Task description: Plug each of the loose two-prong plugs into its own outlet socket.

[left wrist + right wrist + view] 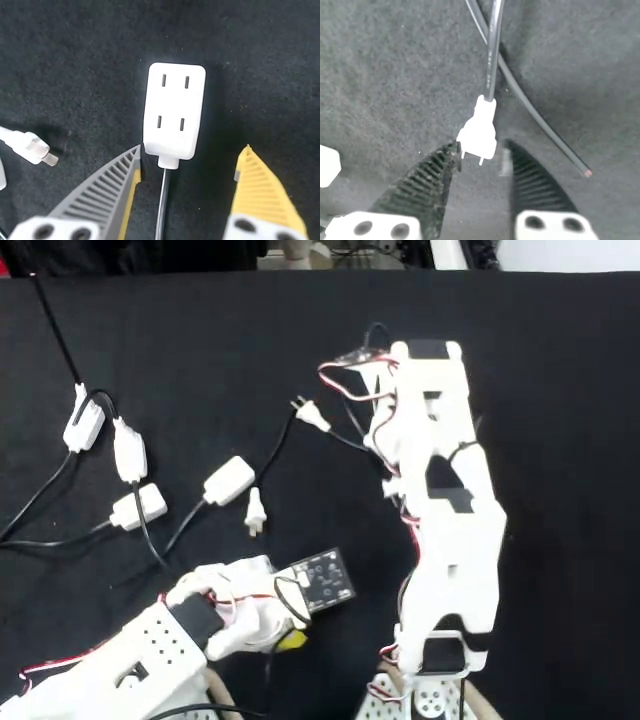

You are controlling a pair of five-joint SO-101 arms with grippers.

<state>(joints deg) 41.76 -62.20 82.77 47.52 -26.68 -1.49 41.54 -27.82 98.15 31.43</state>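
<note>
A white outlet socket [174, 115] with two pairs of slots lies flat on the black cloth, its cord running back between my left gripper's [192, 148] grey and yellow fingers, which stand open on either side of the cord end. A loose white plug [35, 150] lies beside it. In the right wrist view another two-prong plug [479, 137] lies with its prongs pointing toward my right gripper [482, 147], which is open around its tip. From above I see two loose plugs [313, 415] [255, 512] and an outlet [228, 480] near them.
Three more white outlet blocks [138, 507] [128, 450] [83, 425] with black cords lie at the left of the table [560, 340]. A second black cable [540, 125] crosses the cloth by the right gripper. The right arm [450, 530] stretches up the right side.
</note>
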